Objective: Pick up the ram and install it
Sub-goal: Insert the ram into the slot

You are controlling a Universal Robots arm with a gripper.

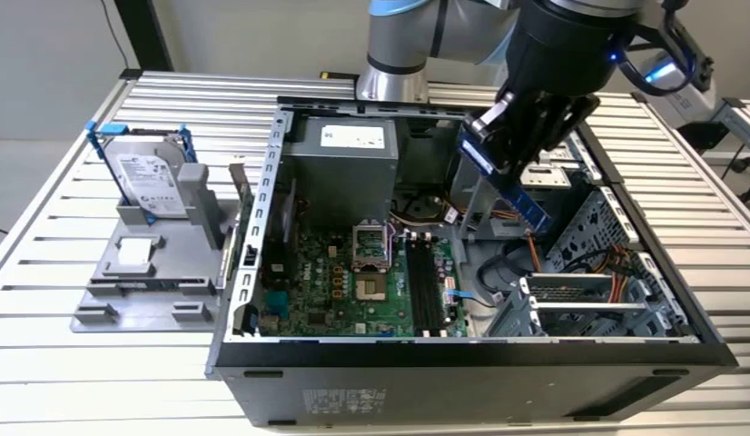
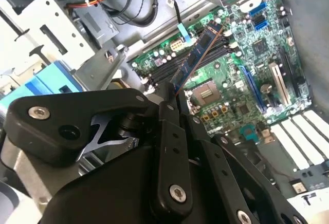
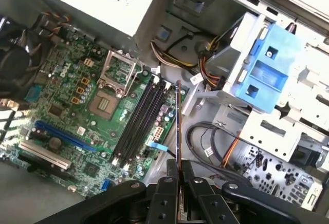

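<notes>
A slatted tabletop (image 1: 36,363) carries the open case (image 1: 472,354). Upper right in the exterior view, the tool (image 1: 511,136) clamps the ram (image 1: 520,186), tilted, clear of the slots (image 1: 429,282); a skewed approach could jam it.

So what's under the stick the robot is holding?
The ram, clamped in the gripper, hangs over the open computer case. Below lies the green motherboard with long black slots. The narrow strip right behind the ram is covered.
</notes>
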